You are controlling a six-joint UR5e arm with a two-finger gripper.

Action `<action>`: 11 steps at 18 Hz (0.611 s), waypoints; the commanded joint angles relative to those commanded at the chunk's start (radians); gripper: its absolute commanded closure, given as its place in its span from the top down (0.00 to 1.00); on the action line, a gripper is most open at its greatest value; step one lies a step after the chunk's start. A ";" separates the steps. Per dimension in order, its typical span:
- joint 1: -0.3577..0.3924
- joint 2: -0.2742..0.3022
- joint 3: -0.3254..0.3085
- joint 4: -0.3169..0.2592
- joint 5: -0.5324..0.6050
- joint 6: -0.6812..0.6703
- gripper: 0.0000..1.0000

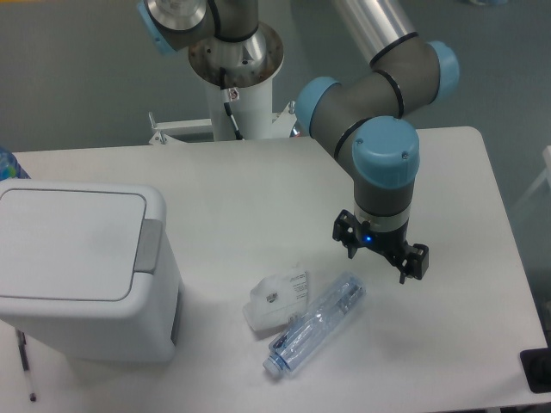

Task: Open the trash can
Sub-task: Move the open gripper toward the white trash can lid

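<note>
Trash can (86,271): stands at the left edge of the worktop, toward the front-left corner; white, boxy, rounded corners.
Lid (71,243): flat, white, lying flush and closed; task not yet begun by the look of it.
Push tab (148,245): grey strip on the lid's right side, facing the middle of the table; judged the correct contact point.
Handling: rigid moulded plastic, smooth and probably slippery; body likely light and liable to slide or tip under a sideways shove. A downward press on the tab is advised, not a pinch of the lid's rim.
Gripper (381,254): hangs above the worktop right of centre, well apart from the can; fingers (415,264) spread and holding nothing.
Arm (383,129): reaches in from the back edge, wrist pointing down.
Clear plastic bottle (315,325): lies on its side near the front edge, between gripper and can.
Small white packet (278,300): touching or just beside the bottle, on its left.
Risk: bottle and packet sit near a direct path to the tab.
</note>
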 joint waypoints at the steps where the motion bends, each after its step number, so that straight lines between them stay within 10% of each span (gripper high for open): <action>1: 0.000 0.000 0.000 0.002 0.000 0.000 1.00; 7: -0.002 0.008 -0.020 0.017 -0.003 0.011 1.00; 11: -0.003 0.038 -0.116 0.142 -0.002 -0.011 1.00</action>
